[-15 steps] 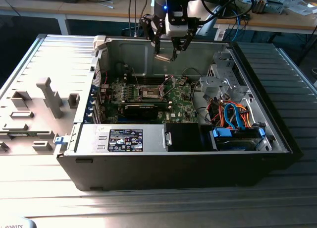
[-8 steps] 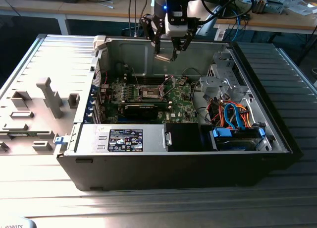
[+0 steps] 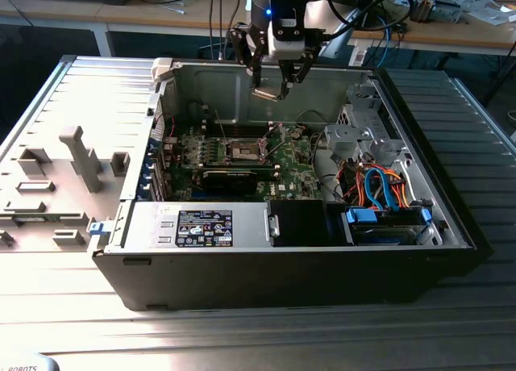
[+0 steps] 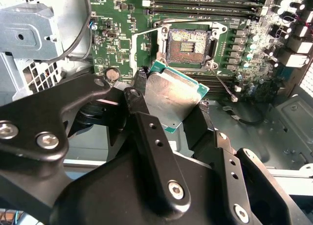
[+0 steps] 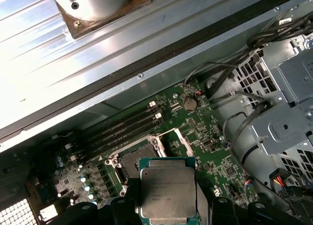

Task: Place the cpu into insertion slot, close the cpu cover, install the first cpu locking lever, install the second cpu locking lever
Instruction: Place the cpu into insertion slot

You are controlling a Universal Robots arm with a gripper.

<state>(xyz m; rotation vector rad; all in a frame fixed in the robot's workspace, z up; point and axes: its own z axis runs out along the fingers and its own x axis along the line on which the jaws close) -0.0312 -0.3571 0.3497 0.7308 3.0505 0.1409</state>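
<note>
My gripper (image 3: 272,87) hangs over the open computer case, shut on the cpu (image 3: 266,93). The cpu (image 4: 175,94) is a flat square chip with a silver-grey top and green edge, pinched by its sides between my black fingers (image 4: 143,121). It is held in the air, tilted, short of the insertion slot (image 4: 189,45), whose tan and dark pin field lies bare. In the first wrist view the cpu (image 5: 168,193) sits just in front of the insertion slot (image 5: 137,160). The cpu cover (image 5: 182,139) stands swung open beside the slot. A thin lever (image 4: 227,85) sticks out from the socket.
The green motherboard (image 3: 282,165) carries memory slots (image 4: 205,1) and a long black card (image 3: 230,177). A metal drive cage (image 3: 363,129) with orange and blue cables (image 3: 379,189) fills the exterior view's right. Grey fixtures (image 3: 56,177) lie outside the case on that view's left.
</note>
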